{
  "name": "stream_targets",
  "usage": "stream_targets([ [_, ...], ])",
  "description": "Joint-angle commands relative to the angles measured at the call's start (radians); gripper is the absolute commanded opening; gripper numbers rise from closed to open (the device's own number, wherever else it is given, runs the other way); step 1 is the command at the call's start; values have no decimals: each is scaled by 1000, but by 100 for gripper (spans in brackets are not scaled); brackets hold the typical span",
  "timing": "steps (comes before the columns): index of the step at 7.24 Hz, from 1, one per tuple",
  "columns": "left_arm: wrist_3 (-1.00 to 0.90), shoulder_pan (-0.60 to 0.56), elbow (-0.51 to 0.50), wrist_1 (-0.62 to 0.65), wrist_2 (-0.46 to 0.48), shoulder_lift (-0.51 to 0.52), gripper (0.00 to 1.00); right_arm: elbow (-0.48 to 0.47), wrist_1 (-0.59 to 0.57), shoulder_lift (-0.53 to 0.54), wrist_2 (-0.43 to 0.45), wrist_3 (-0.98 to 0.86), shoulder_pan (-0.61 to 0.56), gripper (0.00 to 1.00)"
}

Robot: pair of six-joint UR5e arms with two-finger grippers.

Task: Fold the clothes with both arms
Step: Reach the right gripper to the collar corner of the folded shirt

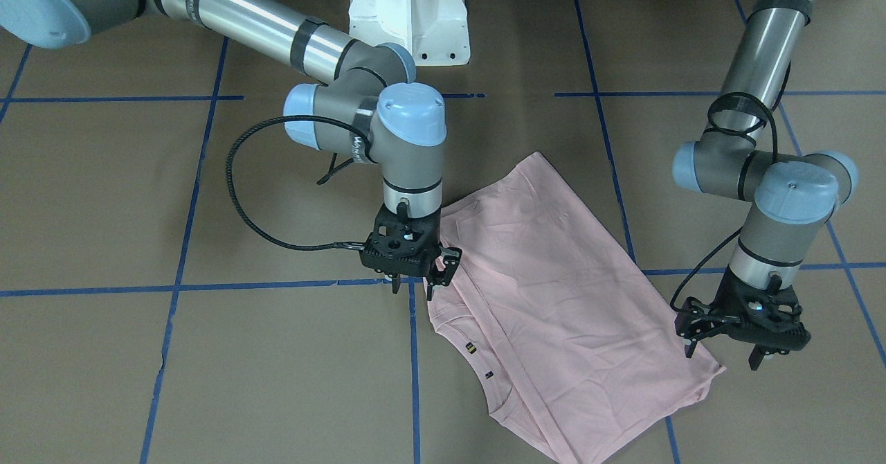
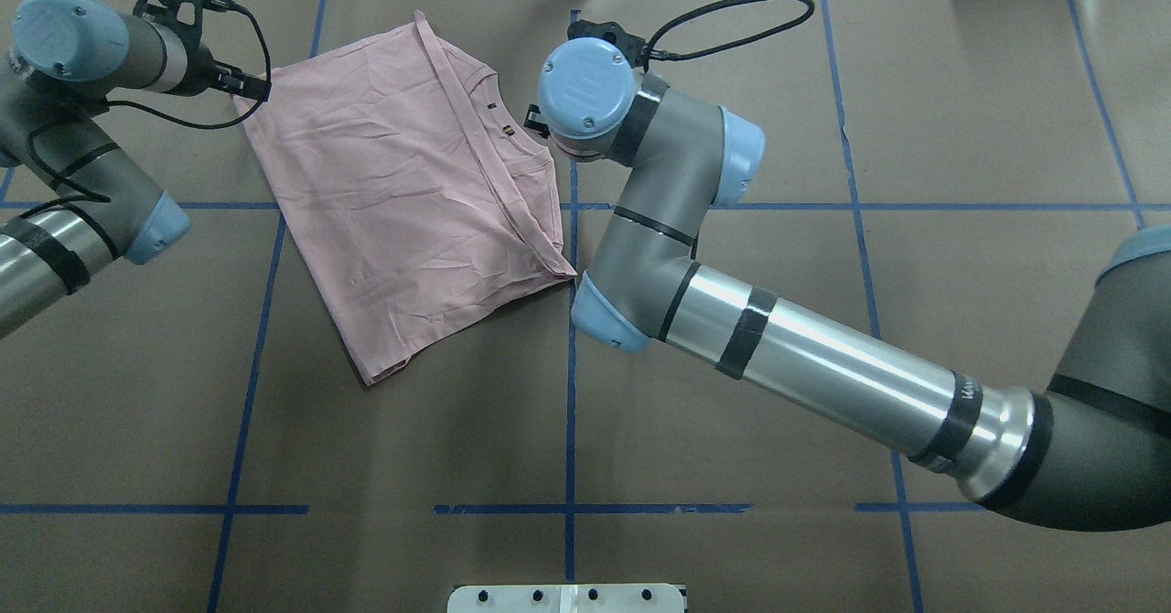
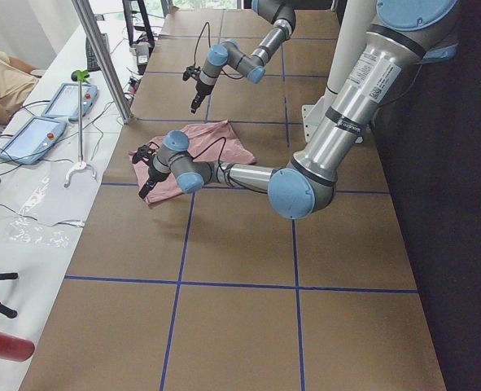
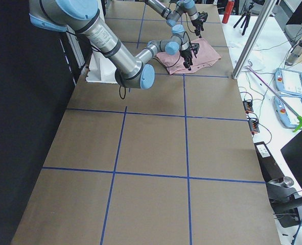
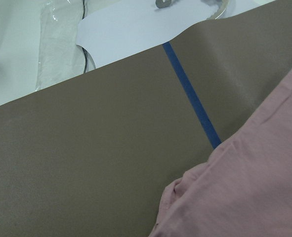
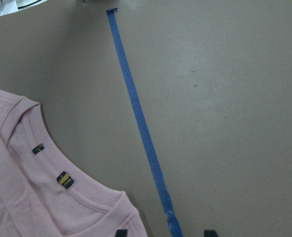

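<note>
The pale pink T-shirt [image 1: 554, 291] lies folded on the brown table, plain side up, with its ribbed collar and two small dark tags [image 1: 471, 346] at one edge. It also shows in the overhead view [image 2: 402, 201]. My right gripper [image 1: 414, 289] hovers open and empty at the shirt's collar-side edge. Its wrist view shows the collar [image 6: 52, 173] and two spread fingertips [image 6: 120, 233] astride a blue tape line. My left gripper [image 1: 721, 357] hangs open and empty just above the shirt's opposite corner [image 1: 706, 374]. That corner shows in its wrist view [image 5: 244, 197].
The white pedestal base [image 1: 408, 14] stands at the robot's side of the table. Blue tape lines [image 2: 570, 412] cross the brown paper. Beyond the table's far edge are a metal post [image 3: 102, 57], tablets [image 3: 28, 138] and cables.
</note>
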State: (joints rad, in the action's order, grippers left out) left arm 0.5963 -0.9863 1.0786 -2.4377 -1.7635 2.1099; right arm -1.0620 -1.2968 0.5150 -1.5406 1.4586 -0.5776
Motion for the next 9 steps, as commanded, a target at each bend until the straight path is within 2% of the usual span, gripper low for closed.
stream_targets([
  [1,23,1,12,0,-1,1,100,68,16,-38,29,-1,31,61],
  [3,22,1,12,-1,-1,-1,100,108,16,-52,37,-6,45,59],
  [5,22,1,12,0,-1,-1,100,123,16,-52,46,-72,56,47],
  [6,22,1,12,-1,-1,-1,100,126,16,-52,46,-73,61,44],
  [9,22,1,12,-1,-1,-5,100,136,17,-52,48,-73,65,43],
])
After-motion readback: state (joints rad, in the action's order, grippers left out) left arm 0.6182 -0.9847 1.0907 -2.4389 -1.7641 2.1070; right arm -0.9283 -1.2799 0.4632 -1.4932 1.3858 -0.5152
